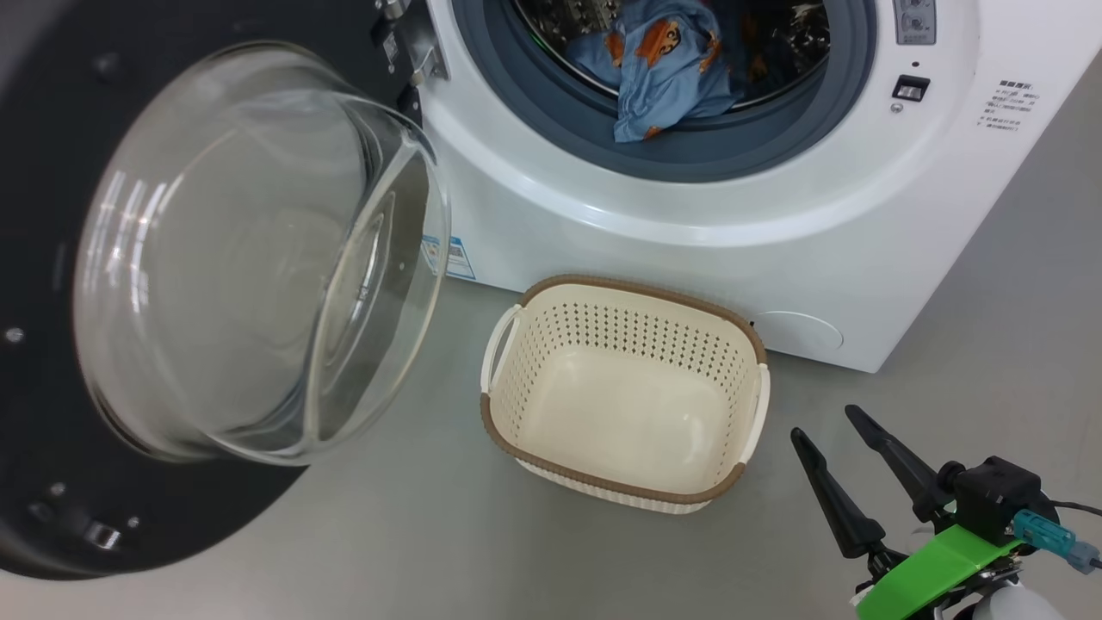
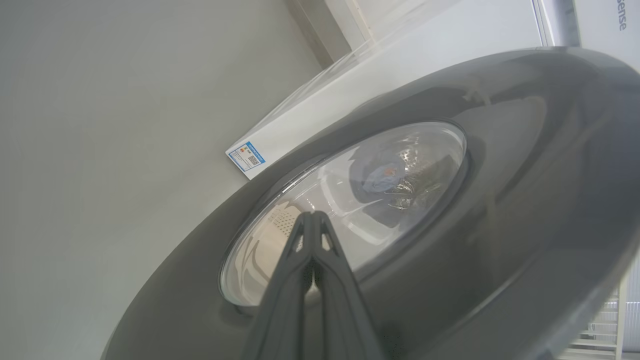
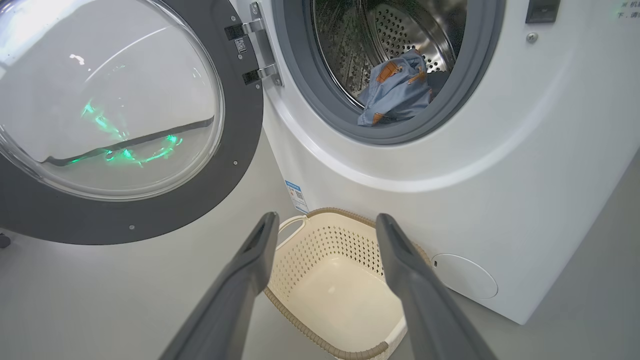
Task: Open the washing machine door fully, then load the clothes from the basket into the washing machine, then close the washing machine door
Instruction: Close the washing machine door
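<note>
The washing machine (image 1: 715,215) (image 3: 500,150) stands with its round black door (image 1: 52,215) (image 3: 235,150) swung open to the left, its glass bowl (image 1: 258,250) bulging toward me. The light blue clothes (image 1: 663,69) (image 3: 397,90) lie in the steel drum, one corner draped over the grey gasket. The cream basket (image 1: 624,297) (image 3: 320,240) sits empty on the floor before the machine. My right gripper (image 1: 831,422) (image 3: 325,225) is open, low right of the basket. My left gripper (image 2: 312,215) is shut, its fingers pressed together in front of the outer face of the door (image 2: 500,200).
Grey floor (image 1: 430,534) spreads around the basket and to the right of the machine. A blue label sticker (image 1: 452,258) (image 2: 246,156) marks the machine's lower front corner. The door's hinge (image 3: 255,50) sits at the opening's left edge.
</note>
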{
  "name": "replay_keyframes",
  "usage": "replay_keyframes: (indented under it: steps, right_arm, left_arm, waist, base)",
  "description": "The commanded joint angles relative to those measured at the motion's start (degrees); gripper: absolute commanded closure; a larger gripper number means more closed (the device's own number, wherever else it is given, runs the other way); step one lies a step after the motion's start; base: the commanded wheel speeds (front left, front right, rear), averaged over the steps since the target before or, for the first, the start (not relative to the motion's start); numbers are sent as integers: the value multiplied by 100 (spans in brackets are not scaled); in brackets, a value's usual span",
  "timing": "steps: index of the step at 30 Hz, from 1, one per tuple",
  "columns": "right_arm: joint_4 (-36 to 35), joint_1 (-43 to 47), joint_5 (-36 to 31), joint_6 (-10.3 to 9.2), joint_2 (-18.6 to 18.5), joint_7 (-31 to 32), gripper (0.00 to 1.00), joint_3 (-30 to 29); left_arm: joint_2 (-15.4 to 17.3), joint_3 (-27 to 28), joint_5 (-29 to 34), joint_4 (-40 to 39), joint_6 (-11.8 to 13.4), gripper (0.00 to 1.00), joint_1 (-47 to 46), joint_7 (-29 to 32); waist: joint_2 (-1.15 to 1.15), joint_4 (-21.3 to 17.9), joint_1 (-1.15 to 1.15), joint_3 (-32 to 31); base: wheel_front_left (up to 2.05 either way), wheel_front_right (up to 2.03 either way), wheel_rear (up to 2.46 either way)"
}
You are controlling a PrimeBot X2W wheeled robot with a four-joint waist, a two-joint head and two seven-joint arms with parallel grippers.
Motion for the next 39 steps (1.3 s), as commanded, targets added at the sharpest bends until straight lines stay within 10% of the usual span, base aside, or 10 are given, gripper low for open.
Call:
replay_keyframes:
  steps: [1,21,39]
  right_arm:
    - [-121,52,-25,16,-19,-28,0,74]
    - [-168,271,-62,16,176,-28,0,-166]
    - [-231,233,-121,16,451,-28,0,-381]
  left_arm:
    - [355,196,-68,-262,-39,100,-3,104]
    - [-89,-339,-865,-2973,-40,100,680,1366]
    - [-1028,-1168,-427,-3243,-40,100,-172,1041]
  waist:
    - [0,-8,0,-43]
    - [0,-562,0,-300]
    - [0,-1774,0,-186]
  base:
    - [0,0,0]
    - [0,0,0]
    - [0,0,0]
